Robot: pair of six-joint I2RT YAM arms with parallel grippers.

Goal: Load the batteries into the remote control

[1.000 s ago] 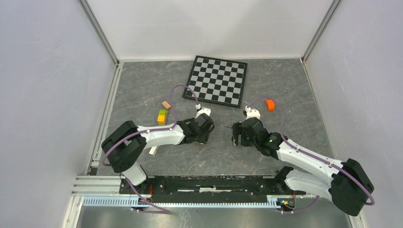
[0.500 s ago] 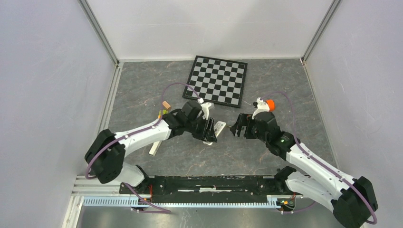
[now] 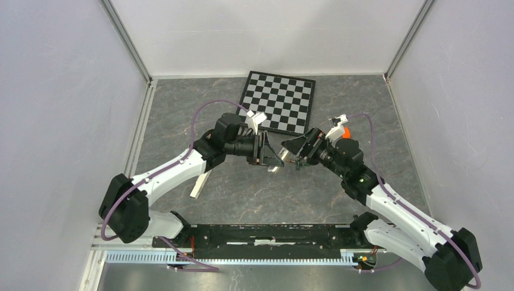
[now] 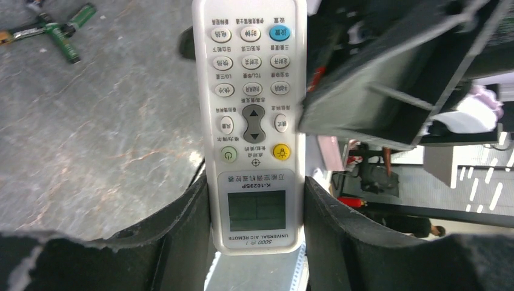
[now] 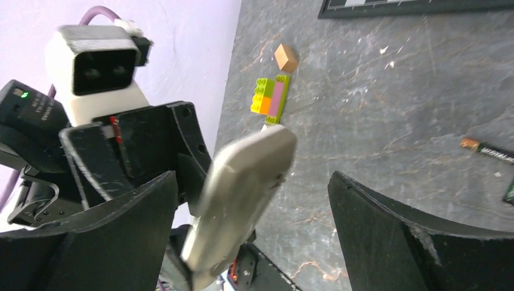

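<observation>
The left gripper (image 4: 254,212) is clamped on the screen end of the remote control (image 4: 254,91), one finger on each long edge, holding it lifted off the table (image 4: 109,133) with the button face towards its own wrist camera. Facing it, the right gripper (image 5: 251,182) stands with its jaws spread wide and nothing between them, the remote's pale back pointing into the gap. Whether the battery cover is on or off, I cannot tell. The batteries (image 4: 57,30) lie loose on the table below, crossed over one another, well clear of both arms. The step in hand looks like a handover or a joint grip on the remote. To do it well, the right jaws should close squarely on the free end's long edges, away from the recess, and the left should let go only once that grip is firm. Farther out sit the coloured bricks (image 5: 271,97), a tan block (image 5: 285,57) and the checkerboard (image 3: 277,102).
</observation>
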